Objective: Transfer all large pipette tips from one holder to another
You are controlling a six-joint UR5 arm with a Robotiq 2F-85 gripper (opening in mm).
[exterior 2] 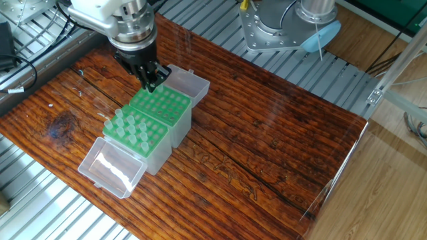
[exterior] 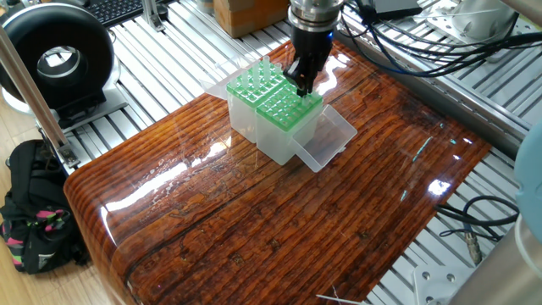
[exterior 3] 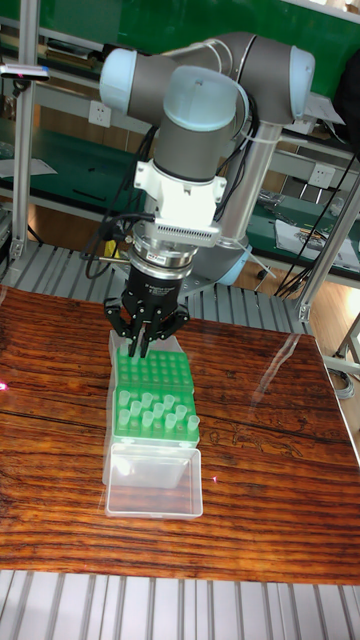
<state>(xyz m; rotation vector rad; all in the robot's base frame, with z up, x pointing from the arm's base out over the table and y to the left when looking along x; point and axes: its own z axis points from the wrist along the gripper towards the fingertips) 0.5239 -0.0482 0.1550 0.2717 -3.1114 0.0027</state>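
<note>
In the tall fixed view, lowest in the frame, a clear plastic hinged lid (exterior 3: 153, 482) is seen lying open on the glossy striped wooden table (exterior 3: 270, 480). Just above it, the translucent whitish cone-shaped large pipette tips (exterior 3: 153, 412) are held upright in the nearer green perforated rack (exterior 3: 155, 420), wide ends up and points down, so the long axis is vertical. Behind it, touching, the second green perforated rack (exterior 3: 150, 372) appears empty or nearly so. Little or nothing is judged transferred yet; about a dozen tips remain to be moved. At the far edge of that second rack, the black two-finger gripper (exterior 3: 148, 341) is held pointing down, its fingers drawn close together. Whether a tip is pinched between them cannot be told.
</note>
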